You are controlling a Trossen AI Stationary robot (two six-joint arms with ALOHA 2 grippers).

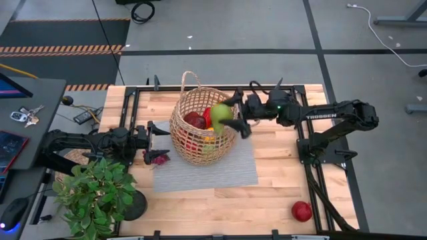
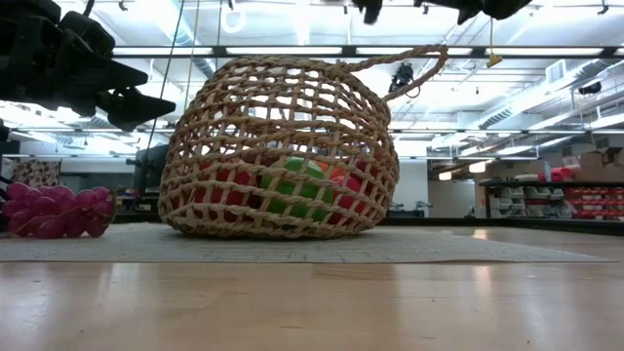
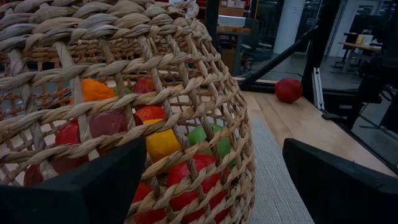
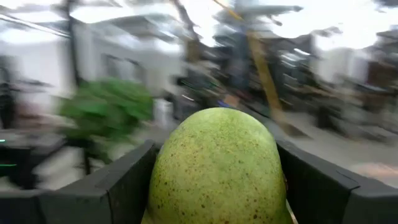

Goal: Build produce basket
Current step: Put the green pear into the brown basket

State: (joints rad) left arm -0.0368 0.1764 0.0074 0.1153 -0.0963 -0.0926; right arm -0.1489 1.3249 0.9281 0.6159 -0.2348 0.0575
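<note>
1. The right gripper (image 1: pixel 230 115) is clamped on a green pear (image 4: pixel 217 168), held above the basket's rim on its right side.
2. The basket (image 1: pixel 197 127) stands on a grey mat (image 1: pixel 220 170) on the bench, already holding red, orange and yellow produce (image 3: pixel 163 142).
3. Best to carry the pear over the opening and lower it before letting go, so it cannot bounce out.
4. The left gripper (image 1: pixel 152 133) waits wide open and empty beside the basket's left wall, near purple grapes (image 2: pixel 54 212).
5. A red apple (image 1: pixel 301 211) lies well apart.
</note>
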